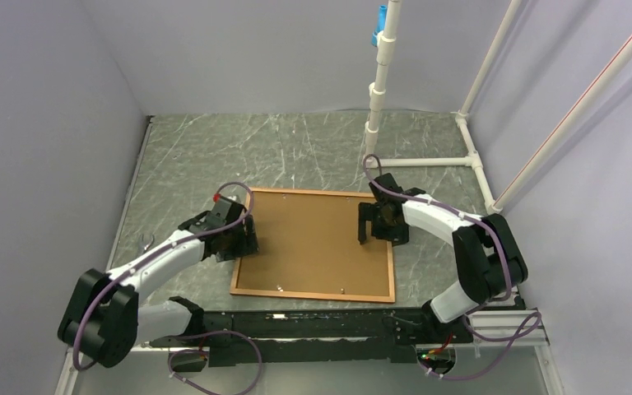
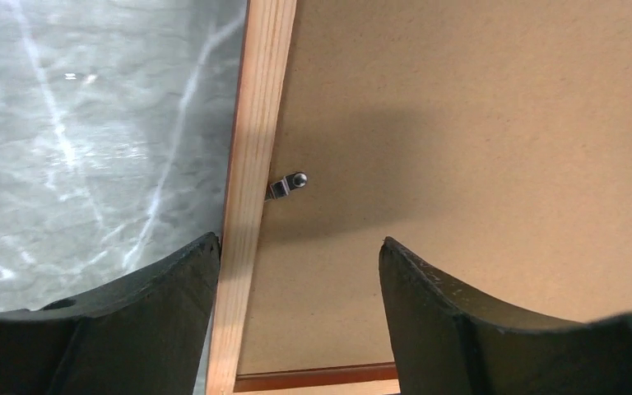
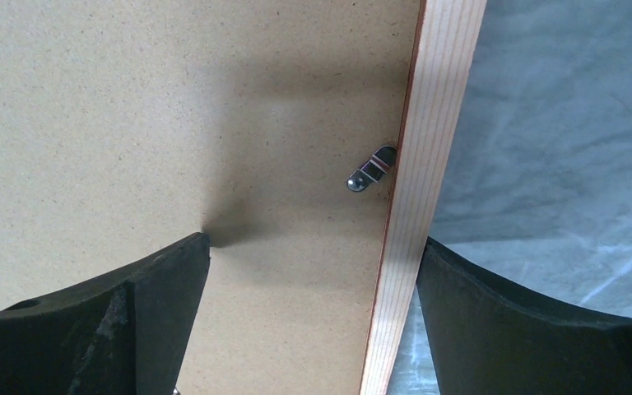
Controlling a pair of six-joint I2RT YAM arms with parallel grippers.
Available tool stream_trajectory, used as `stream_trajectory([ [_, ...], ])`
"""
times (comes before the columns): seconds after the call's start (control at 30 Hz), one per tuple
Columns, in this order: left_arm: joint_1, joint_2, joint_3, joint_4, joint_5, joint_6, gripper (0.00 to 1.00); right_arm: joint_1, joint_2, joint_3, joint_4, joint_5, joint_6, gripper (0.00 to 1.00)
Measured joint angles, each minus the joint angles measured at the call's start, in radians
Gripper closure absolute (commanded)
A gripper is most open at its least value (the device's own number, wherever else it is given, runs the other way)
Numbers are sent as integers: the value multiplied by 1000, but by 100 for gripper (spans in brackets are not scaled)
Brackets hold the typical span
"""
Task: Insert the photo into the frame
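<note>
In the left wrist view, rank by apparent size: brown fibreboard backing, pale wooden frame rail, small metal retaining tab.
1. brown fibreboard backing
2. pale wooden frame rail
3. small metal retaining tab

I found the frame [image 1: 313, 295] flat by the worktop's [image 1: 296, 156] near edge, backing board [image 1: 313, 239] in it, left pincer [image 1: 234, 239] over its left rail, right pincer [image 1: 376, 230] over its right.

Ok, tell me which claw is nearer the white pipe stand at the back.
Right. The right claw hovers over the frame's right edge, just in front of the white pipe stand. The left claw is across the frame, over its left edge.
</note>
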Motion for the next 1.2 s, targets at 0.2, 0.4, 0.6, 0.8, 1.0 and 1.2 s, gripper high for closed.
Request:
stream_trajectory([
  [0.2, 48, -103, -19, -68, -27, -10, 25, 90, 76, 82, -10, 31, 16, 7],
  [0.4, 50, -140, -27, -105, -48, -33, 25, 110, 79, 90, -7, 57, 33, 8],
  [0.6, 48, -135, -27, -102, -47, -42, 25, 69, 74, 84, 17, 45, 47, 8],
  [0.8, 48, -122, -27, -97, -47, -42, 25, -23, 74, 84, 48, 10, 46, 10],
  [1.0, 48, -118, -27, -96, -47, -42, 26, -60, 82, 85, 68, 0, 46, 20],
  [1.2, 48, -118, -26, -96, -47, -42, 26, -64, 91, 87, 77, -6, 47, 51],
])
